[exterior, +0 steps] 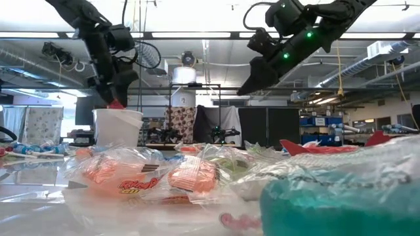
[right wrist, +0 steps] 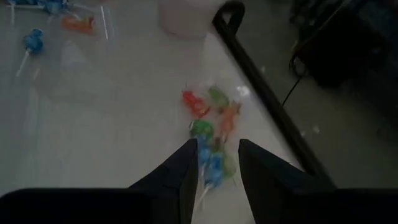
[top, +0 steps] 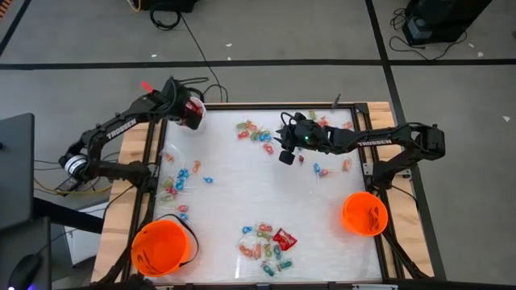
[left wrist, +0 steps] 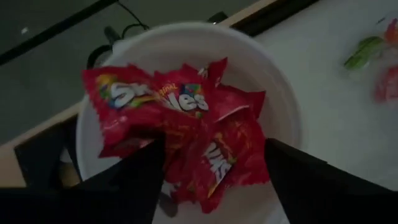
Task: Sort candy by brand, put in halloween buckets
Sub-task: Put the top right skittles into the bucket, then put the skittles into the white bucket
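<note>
Left claw (left wrist: 211, 149) opens above red Skittles packets (left wrist: 186, 124) in the white pail (left wrist: 273, 81) (for sorting by brand); right claw (right wrist: 217, 163), narrowly parted, hovers over wrapped lollipops (right wrist: 208, 127) near that pail.

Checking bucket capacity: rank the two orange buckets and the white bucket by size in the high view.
1. Left orange bucket.
2. Right orange bucket.
3. White bucket, partly hidden by the left tool, so unsure.

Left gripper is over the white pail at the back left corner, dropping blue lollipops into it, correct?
Not lollipops. The left wrist view shows the left gripper over the white pail with red Skittles packets in the pail. The position over the white pail at the back left corner is right.
</note>
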